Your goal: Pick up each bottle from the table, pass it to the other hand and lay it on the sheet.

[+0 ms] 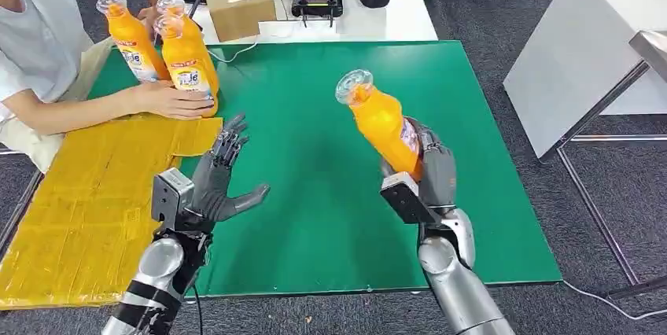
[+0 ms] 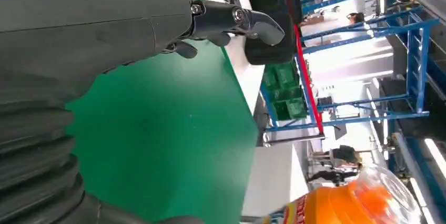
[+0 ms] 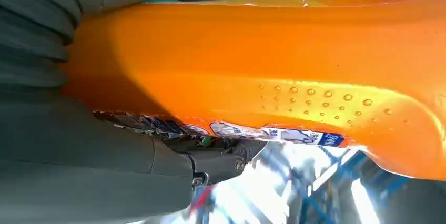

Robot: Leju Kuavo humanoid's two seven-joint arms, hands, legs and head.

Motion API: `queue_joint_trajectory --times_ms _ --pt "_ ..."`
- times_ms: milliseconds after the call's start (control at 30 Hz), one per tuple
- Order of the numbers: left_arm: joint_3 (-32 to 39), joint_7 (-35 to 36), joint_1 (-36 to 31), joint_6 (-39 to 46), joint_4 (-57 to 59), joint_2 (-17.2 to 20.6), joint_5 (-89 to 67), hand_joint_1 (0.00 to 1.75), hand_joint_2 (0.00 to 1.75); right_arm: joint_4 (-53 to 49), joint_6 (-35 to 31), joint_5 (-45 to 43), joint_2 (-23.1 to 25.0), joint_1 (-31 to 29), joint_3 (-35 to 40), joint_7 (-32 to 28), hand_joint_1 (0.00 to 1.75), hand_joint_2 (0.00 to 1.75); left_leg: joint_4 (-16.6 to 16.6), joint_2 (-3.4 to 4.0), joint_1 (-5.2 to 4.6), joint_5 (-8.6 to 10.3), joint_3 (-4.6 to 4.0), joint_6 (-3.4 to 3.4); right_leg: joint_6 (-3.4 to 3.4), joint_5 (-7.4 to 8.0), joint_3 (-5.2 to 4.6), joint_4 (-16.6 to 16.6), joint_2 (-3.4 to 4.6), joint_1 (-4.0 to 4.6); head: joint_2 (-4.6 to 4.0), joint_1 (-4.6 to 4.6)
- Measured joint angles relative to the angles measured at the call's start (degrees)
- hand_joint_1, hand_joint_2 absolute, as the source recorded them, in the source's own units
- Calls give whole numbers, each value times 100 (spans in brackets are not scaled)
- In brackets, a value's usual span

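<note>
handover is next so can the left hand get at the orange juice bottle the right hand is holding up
Probably yes: the left hand is open, and only bare green mat lies between it and the orange juice bottle tilted toward it in the right hand.

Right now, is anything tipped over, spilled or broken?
Nothing is spilled or broken. The orange juice bottle in the right robot hand leans, cap toward the left robot hand, which is open. That fits a handover. The person's three bottles stand upright on the green mat.

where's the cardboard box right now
In the head view, the brown cardboard box sits on the white table beyond the green mat, left of the black device.
</note>
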Motion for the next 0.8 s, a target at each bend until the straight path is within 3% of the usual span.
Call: queue_joint_trajectory --times_ms 100,467,800 --pt "-78 35 -153 -101 107 -4 135 0 175 41 364 -359 188 -8 240 -79 175 175 0 2 2 0 -1 0 -1 0 -2 1 -1 2 0 0" --pt "-304 57 -345 -171 251 -17 299 0 175 332 768 -595 555 -90 850 -247 175 175 0 0 -1 0 -10 0 -1 -1 -7 0 0 -1 0 2" --pt "-522 79 -413 -239 256 -28 544 0 175 885 716 -619 840 -342 1825 -311 175 175 -1 1 3 1 -12 -1 -3 -2 -10 1 -1 1 0 2"
